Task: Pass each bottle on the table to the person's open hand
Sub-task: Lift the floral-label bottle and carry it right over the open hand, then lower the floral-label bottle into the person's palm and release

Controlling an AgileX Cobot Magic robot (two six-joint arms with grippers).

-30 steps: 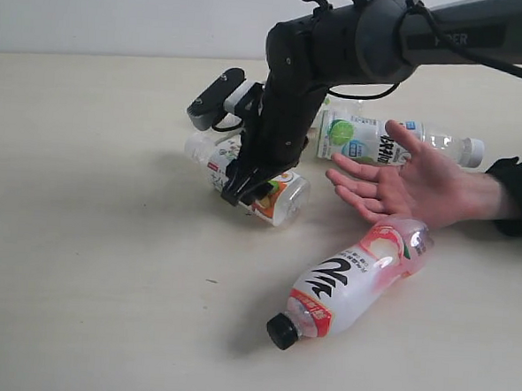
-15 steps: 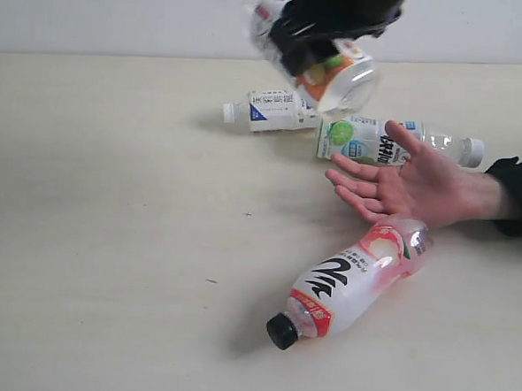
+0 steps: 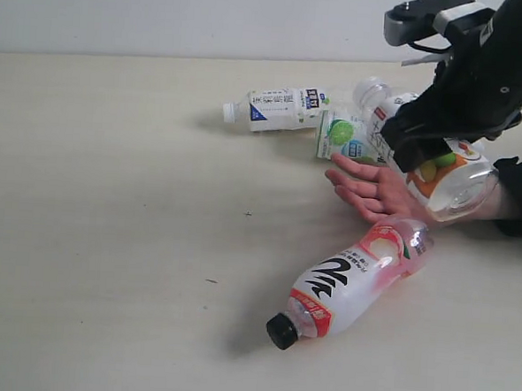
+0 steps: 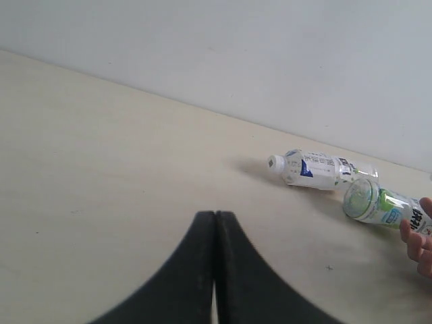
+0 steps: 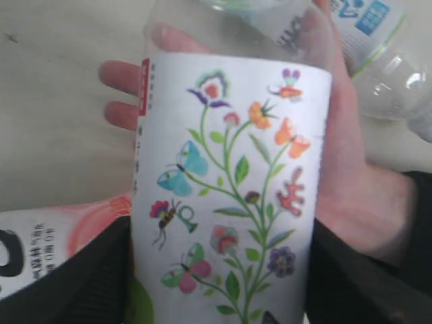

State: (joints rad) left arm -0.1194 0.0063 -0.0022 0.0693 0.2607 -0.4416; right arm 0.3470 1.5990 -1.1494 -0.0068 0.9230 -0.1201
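Floral-label bottle (image 3: 452, 182): carried above the open palm

Worktop (image 3: 108, 239): pale cream, with three bottles lying on it.
Right hand (image 3: 419, 150): clamped across the floral-label bottle, over the person's open hand (image 3: 372, 189). The bottle's long axis is slanted, white cap up and to the far left, base low and to the right.
Pink-label bottle (image 3: 349, 285): lying diagonally, black cap to the near left, base just beside the palm.
Lime-label bottle (image 3: 343, 137): partly hidden behind the held one.
White-blue-label bottle (image 3: 280, 106): cap pointing left.
Left hand (image 4: 214, 270): fingers pressed together, holding nothing.

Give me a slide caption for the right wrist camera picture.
Right gripper holds the floral-label bottle over the person's open hand, a pink-label bottle lying nearby.
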